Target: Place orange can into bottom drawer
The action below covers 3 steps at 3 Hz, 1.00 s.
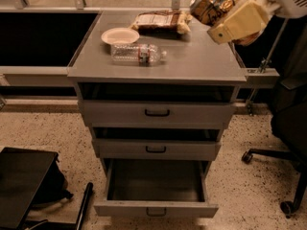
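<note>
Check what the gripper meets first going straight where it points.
The gripper, top right, shut on the small shiny orange-gold drink can, points left and slightly down. Probably the clear plastic water bottle lying on the grey cabinet top; depth unclear, it may pass above.

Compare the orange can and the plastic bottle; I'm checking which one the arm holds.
The orange can hangs tilted in the gripper, high above the front right part of the cabinet top; the plastic bottle lies on its side on that top. The can is shiny printed metal; the bottle is clear. Both are drink containers.
</note>
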Each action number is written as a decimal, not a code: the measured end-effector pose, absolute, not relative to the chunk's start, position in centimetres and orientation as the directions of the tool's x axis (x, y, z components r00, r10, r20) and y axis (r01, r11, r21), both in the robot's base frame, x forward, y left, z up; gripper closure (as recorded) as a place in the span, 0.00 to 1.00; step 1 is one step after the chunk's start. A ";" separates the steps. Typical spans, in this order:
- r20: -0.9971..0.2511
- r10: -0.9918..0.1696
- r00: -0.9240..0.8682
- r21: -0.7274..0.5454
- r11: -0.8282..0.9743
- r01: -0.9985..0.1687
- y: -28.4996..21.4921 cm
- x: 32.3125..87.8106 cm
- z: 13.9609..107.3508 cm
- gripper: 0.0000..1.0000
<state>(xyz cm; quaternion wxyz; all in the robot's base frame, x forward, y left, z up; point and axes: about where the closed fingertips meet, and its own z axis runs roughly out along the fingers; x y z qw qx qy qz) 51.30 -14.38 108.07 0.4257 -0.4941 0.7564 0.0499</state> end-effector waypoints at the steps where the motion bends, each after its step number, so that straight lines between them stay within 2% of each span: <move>1: -0.693 -0.705 -0.149 -0.345 0.507 -0.790 -14.4 51.3 108.1 1.00; 2: -0.674 -0.721 -0.162 -0.318 0.481 -0.817 -14.9 48.8 104.9 1.00; 3: -0.679 -0.718 -0.149 -0.272 0.435 -0.858 -14.7 43.9 99.9 1.00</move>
